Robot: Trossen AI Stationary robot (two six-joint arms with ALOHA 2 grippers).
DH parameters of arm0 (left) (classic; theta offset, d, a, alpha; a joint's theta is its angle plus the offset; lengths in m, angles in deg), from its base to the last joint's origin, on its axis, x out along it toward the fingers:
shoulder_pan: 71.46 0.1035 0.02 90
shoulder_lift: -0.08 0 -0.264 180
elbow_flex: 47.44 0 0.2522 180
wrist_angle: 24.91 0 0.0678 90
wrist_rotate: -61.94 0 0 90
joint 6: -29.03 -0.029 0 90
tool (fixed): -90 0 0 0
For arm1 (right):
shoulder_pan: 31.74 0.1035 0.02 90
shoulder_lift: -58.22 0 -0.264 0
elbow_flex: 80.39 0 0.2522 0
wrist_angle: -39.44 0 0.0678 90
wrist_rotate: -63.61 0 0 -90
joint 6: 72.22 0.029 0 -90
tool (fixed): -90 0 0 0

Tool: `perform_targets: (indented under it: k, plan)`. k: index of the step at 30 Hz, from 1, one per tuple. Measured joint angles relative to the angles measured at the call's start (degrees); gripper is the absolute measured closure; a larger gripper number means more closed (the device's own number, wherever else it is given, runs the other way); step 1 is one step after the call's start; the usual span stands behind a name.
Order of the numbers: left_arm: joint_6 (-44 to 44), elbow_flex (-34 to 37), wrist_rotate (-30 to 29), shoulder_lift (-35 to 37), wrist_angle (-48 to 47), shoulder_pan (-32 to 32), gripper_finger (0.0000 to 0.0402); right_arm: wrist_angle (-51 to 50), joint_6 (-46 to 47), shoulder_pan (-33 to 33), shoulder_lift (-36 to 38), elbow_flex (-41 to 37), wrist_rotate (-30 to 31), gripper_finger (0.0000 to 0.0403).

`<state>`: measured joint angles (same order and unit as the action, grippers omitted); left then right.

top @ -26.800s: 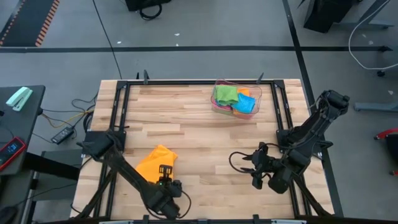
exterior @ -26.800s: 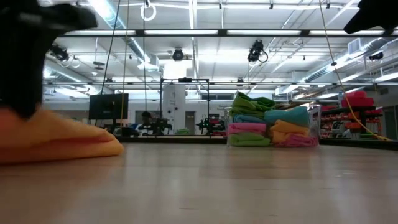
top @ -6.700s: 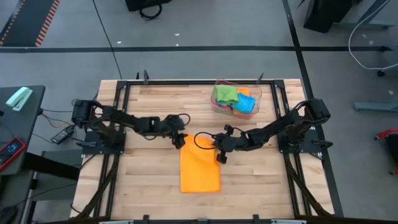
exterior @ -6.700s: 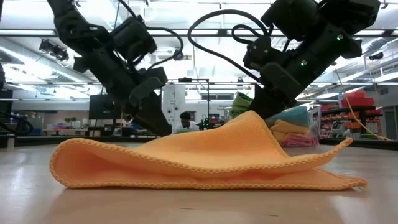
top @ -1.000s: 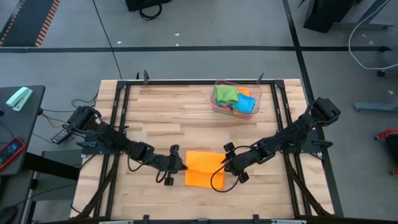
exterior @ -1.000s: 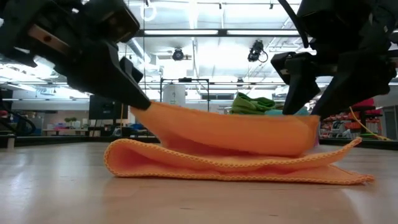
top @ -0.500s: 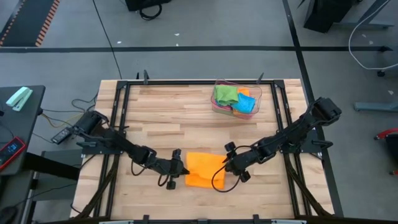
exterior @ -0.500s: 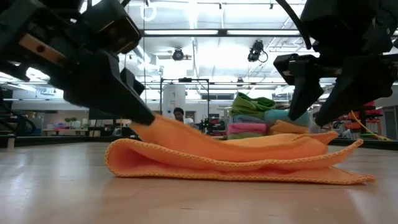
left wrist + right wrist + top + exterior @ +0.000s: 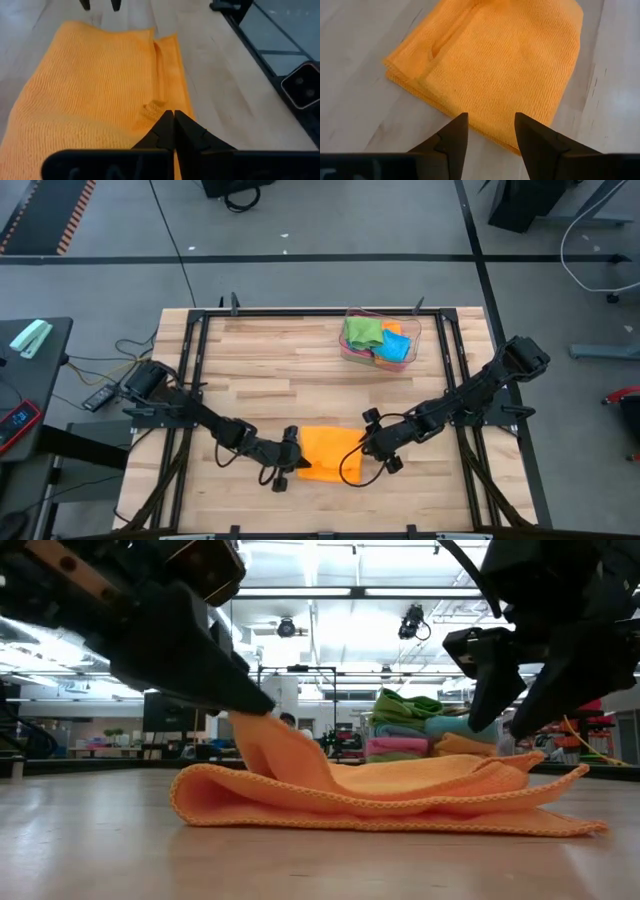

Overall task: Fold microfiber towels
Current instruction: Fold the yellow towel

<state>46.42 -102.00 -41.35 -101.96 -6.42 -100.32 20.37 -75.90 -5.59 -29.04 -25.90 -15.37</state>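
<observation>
High view: folded orange microfiber towel [image 9: 328,452] lies on the wooden tabletop [image 9: 260,370], front centre, between both arms. Low view: layered, top ply lifted. Left end effector [image 9: 173,116] pinches that ply; right end effector [image 9: 490,120] hovers parted, empty.

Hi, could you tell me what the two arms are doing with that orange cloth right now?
They are folding an orange microfiber towel near the front of the wooden table. The left end effector is shut on the towel's left edge, holding it a little above the layers beneath. The right end effector is open at the towel's right edge, gripping nothing. More towels, green, blue, pink and orange, sit in a clear tray at the table's far side.
</observation>
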Motion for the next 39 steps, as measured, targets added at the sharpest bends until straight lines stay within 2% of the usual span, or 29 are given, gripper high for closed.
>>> perform_targets:
  k: [8,16,21,25,30,34,39]
  plan:
    - [1.51,-1.63,0.02,0.0,-4.47,-0.05,0.0382,7.84,6.48,3.04,-1.02,0.0,0.71,0.0229]
    - [1.53,-1.63,0.02,0.0,-4.92,-0.4,0.039,15.88,9.21,9.9,-7.38,0.0,12.54,0.0221]
    - [1.53,-1.63,0.02,0.0,-5.11,-0.38,0.0375,22.06,9.9,11.05,-10.02,0.11,13.02,0.0224]
    - [1.51,-1.63,0.02,0.0,-5.16,-0.38,0.0385,26.31,9.76,11.72,-14.25,0.21,13.03,0.0226]
    - [1.47,-1.63,0.02,0.0,-5.29,-0.36,0.0389,24.54,8.47,11.88,-18.33,4.04,15.68,0.0227]
    - [1.49,-1.61,0.02,0.0,-5.71,-0.36,0.0376,18.05,7.86,11.9,-20.69,7.24,18.17,0.0231]
    - [1.46,-1.59,0.02,0.0,-6.49,-0.36,0.0384,16.62,8.07,11.88,-21.43,8.12,18.31,0.0258]
